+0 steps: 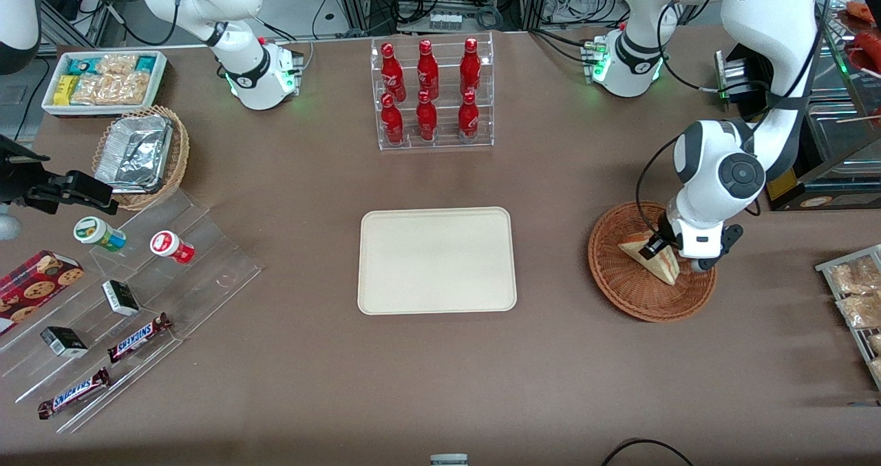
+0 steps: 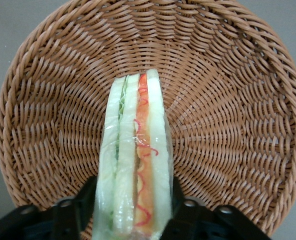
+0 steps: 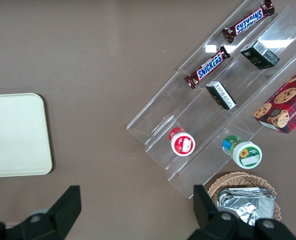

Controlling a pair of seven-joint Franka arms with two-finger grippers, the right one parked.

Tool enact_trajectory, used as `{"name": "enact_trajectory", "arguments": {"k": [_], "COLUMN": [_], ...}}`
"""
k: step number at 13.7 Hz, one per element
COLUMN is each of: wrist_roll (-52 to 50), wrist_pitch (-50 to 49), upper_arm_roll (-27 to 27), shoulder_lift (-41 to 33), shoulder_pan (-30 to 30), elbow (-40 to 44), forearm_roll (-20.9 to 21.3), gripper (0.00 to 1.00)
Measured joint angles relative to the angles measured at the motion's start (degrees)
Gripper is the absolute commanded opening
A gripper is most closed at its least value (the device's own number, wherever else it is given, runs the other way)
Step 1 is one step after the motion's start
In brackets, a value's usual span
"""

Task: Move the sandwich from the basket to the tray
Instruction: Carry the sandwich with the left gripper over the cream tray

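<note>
Left arm, body notes for you

You see glossy white shells on the working arm [image 1: 757,32], with dark grey bands at the joints and a round dark grey cap on the wrist joint. Its dome-shaped white base shows green lights. Thin black cables loop along the links and curve down beside the wrist. The gripper [image 1: 652,247], low over the wicker bowl, is a white block with black fingers [image 2: 70,217]; each carries a small round screw
</note>
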Motion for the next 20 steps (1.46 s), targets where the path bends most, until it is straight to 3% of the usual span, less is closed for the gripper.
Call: {"name": "enact_trajectory", "arguments": {"k": [4, 9, 14, 18, 20], "wrist_roll": [-0.03, 0.14, 0.09, -0.03, 0.01], "wrist_pitch": [-2.45, -14.05, -31.97, -33.77, -33.73], "upper_arm_roll": [0.01, -0.85, -11.24, -20.38, -22.03], "shoulder_lift": [-0.98, -6.11, -7.31, -3.70, 0.41], "shoulder_pan": [0.00, -0.01, -0.40, -1.26, -4.69], "elbow": [0.89, 5.51, 18.66, 24.87, 28.63], "forearm_roll": [0.00, 0.01, 0.04, 0.05, 0.05], "gripper": [0.07, 0.07, 0.07, 0.09, 0.04]}}
